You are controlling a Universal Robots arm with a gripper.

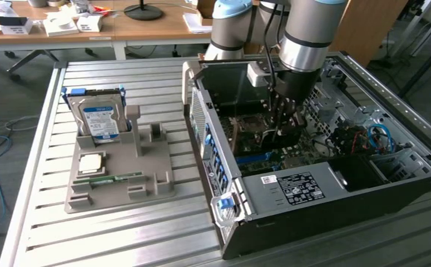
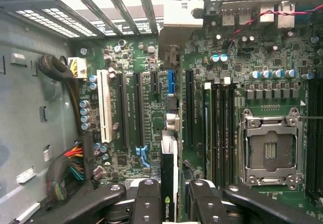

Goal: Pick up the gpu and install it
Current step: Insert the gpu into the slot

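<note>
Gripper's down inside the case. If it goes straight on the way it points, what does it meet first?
The gpu held in the gripper leads, so it would likely meet the motherboard around the long blue slot first; depth and exact alignment are unclear.

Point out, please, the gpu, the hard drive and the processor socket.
gpu (image 2: 167, 191): wrist view, black edge near the logo.
hard drive (image 1: 100, 119): exterior view, blue label.
processor socket (image 2: 271, 151): wrist view, centre contacts.

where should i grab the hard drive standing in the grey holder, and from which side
Probably by the hard drive's free upper end, from above, with the fingers across the labelled front and the back. It stands upright with its lower end sunk in the grey holder, and blue rails cover its narrow sides.
</note>
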